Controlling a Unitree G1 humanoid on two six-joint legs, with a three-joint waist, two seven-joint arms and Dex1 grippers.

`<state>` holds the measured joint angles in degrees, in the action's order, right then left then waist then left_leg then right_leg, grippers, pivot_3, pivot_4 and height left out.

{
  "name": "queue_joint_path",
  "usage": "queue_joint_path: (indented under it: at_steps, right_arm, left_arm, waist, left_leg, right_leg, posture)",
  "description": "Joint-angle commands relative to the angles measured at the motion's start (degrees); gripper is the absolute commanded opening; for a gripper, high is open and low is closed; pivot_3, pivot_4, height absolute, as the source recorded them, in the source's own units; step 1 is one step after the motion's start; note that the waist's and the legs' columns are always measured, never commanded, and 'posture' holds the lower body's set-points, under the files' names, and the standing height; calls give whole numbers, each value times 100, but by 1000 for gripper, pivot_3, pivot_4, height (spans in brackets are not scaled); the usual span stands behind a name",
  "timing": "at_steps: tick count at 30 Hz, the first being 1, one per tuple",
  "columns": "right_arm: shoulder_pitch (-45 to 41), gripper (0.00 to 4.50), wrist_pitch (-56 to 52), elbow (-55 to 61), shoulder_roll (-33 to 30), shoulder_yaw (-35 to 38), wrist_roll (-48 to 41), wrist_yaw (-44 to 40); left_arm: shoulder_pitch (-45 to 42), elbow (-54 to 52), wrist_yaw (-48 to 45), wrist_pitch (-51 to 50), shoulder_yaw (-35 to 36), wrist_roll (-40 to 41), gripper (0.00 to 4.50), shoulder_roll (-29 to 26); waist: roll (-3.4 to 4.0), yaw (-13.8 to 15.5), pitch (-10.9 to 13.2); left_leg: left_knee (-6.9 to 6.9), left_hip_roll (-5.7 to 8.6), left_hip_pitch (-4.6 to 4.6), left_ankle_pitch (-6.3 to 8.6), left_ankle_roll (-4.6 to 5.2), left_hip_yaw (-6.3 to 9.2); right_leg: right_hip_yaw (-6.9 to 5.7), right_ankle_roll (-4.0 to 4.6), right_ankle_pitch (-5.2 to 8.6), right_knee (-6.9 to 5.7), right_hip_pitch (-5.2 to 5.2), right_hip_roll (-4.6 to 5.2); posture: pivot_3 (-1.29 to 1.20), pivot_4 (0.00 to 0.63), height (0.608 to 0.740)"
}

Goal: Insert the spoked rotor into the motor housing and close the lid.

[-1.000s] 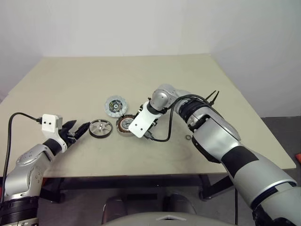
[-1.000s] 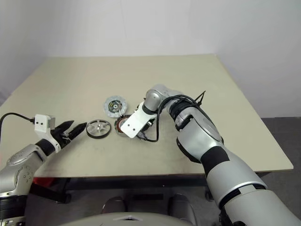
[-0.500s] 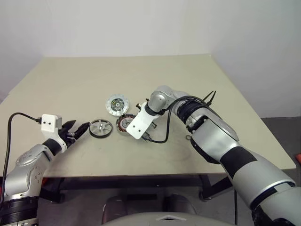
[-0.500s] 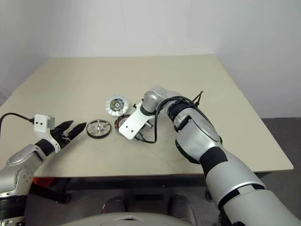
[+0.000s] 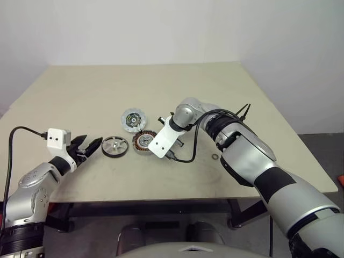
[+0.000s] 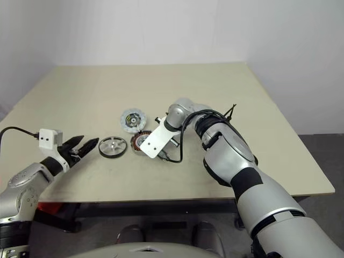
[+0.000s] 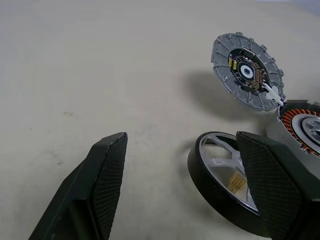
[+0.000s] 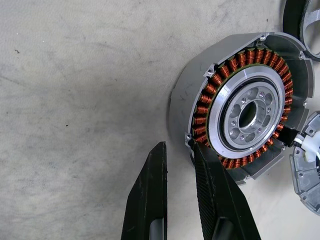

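Observation:
The motor housing [image 5: 144,142], with its ring of copper windings, lies at the table's middle. My right gripper [image 8: 179,147] reaches down onto its near rim, fingers drawn close on the wall: one over the windings, the other outside. The spoked rotor [image 5: 115,146], black-rimmed, lies flat just left of the housing. My left gripper [image 5: 92,145] hovers level and open just left of the rotor; the rotor [image 7: 225,175] lies by one fingertip. The lid [image 5: 133,118] lies behind the housing, patterned face up, joined to it by a short white wire.
A small metal ring [image 5: 215,157] lies on the beige table [image 5: 80,97] left of my right forearm. A black cable loops from the right wrist near the housing. The table's front edge runs just below both arms.
My right gripper's fingers have drawn together at the housing's rim. The left arm and the rotor have kept still.

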<state>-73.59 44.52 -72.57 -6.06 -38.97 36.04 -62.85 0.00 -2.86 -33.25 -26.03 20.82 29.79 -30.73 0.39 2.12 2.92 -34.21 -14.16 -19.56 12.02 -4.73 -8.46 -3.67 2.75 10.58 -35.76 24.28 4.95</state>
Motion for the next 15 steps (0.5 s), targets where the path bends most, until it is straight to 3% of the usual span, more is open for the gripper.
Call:
queue_joint_path:
  at_steps: [1, 4, 15]
  right_arm:
    - [38, 716, -10, 23, 13, -41, 42, -24]
    - [39, 34, -6, 21, 27, -44, 45, -15]
    - [-9, 34, -94, 18, 44, -12, 43, 137]
  left_arm:
    - [-52, -114, -6, 118, 105, -33, 3687, -73]
    - [-18, -126, 19, 132, 124, -39, 3687, -55]
    - [-15, -74, 44, 192, 146, -66, 3687, -45]
  waist:
    - [0, 0, 0]
    - [-1, 3, -1]
    - [1, -1, 1]
  left_leg:
    - [0, 0, 0, 0, 0, 0]
    - [0, 0, 0, 0, 0, 0]
    - [1, 0, -4, 0, 0, -1]
  right_leg:
    - [0, 0, 0, 0, 0, 0]
    - [0, 0, 0, 0, 0, 0]
    - [0, 0, 0, 2, 3, 0]
  posture:
    - [0, 0, 740]
    - [0, 0, 740]
    - [0, 0, 740]
